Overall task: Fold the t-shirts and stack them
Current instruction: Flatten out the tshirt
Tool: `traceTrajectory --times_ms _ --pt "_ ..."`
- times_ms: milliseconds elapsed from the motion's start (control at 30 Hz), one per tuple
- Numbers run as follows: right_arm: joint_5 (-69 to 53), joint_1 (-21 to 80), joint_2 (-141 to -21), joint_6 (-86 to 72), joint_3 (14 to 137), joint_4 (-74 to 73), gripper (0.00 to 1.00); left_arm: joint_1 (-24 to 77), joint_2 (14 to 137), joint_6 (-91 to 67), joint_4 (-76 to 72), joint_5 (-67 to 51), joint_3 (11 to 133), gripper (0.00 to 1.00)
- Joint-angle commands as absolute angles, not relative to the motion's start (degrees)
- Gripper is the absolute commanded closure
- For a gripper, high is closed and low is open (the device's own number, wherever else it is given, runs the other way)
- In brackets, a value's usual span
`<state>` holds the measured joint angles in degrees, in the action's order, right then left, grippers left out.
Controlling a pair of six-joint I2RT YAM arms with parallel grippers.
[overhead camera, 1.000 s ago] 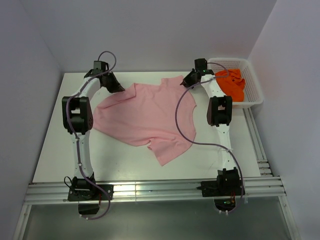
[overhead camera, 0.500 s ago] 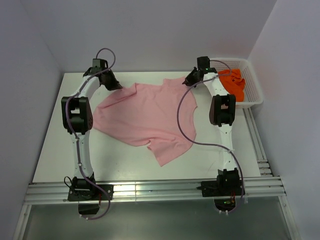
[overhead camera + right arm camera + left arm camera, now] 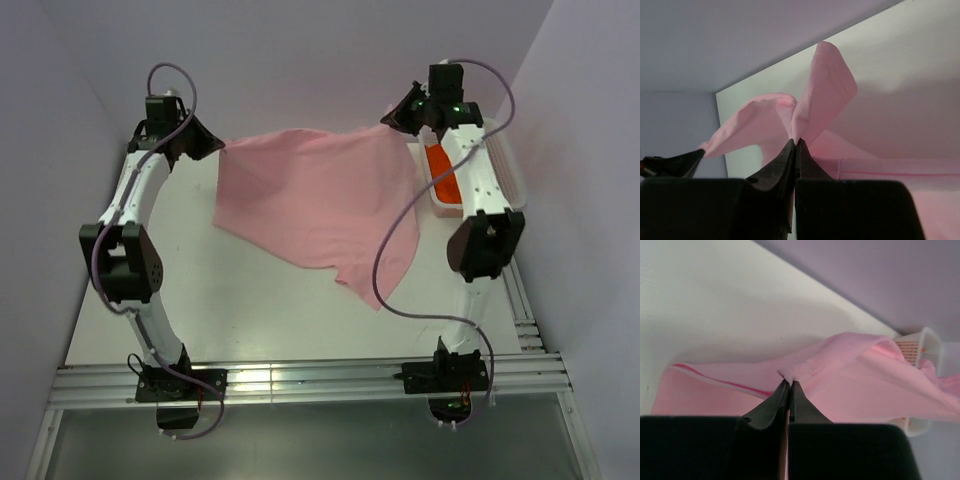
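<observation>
The pale pink t-shirt [image 3: 320, 205] hangs stretched in the air between both grippers, its lower part trailing toward the table's middle. My left gripper [image 3: 213, 148] is shut on the shirt's upper left corner; the pinched cloth [image 3: 805, 372] shows at its tips [image 3: 789, 382]. My right gripper [image 3: 392, 117] is shut on the upper right corner; a fold of pink cloth [image 3: 822, 95] rises from its tips [image 3: 796, 140]. The bright orange t-shirt [image 3: 443, 180] lies in the white basket [image 3: 510, 180] at the back right, partly hidden by the right arm.
The white table [image 3: 180, 290] is bounded by grey walls on the left, back and right. An aluminium rail [image 3: 300, 380] runs along the near edge by the arm bases. A purple cable loops down from the right arm over the shirt's right side.
Both grippers have risen and moved apart, lifting the pink shirt off the table so it hangs stretched between them. The right arm now covers much of the basket.
</observation>
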<state>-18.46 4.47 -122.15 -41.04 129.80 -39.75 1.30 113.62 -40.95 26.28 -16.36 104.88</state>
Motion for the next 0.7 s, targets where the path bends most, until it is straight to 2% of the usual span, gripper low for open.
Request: traceTrajectory --times_ms 0,100,200,267,367,533,667 --pt "-17.0 5.4 -109.5 -36.3 123.1 -44.6 1.0 1.6 102.0 -45.3 24.2 -14.4 101.2 1.0" --pt "-14.0 5.5 -98.2 -35.2 110.6 -48.0 1.0 1.7 91.5 -45.1 31.3 -11.1 97.0 1.0" --pt "-12.1 5.5 -86.9 -34.3 103.4 -49.4 1.0 1.7 81.1 -45.5 34.4 -8.4 89.1 1.0" --pt "-11.2 5.7 -80.0 -34.4 97.3 -50.4 1.0 1.7 77.1 -46.5 35.8 -6.9 84.0 1.0" --pt "-9.3 5.7 -76.2 -35.0 93.9 -51.3 1.0 1.5 74.3 -47.5 37.1 -5.8 82.0 1.0" --pt "-9.9 5.6 -82.1 -35.7 99.7 -49.8 1.0 0.8 84.1 -46.8 38.1 -6.3 93.6 1.0" --pt "-8.6 5.6 -96.2 -34.3 113.1 -49.5 1.0 0.2 96.0 -46.4 37.2 -9.0 106.9 1.0"
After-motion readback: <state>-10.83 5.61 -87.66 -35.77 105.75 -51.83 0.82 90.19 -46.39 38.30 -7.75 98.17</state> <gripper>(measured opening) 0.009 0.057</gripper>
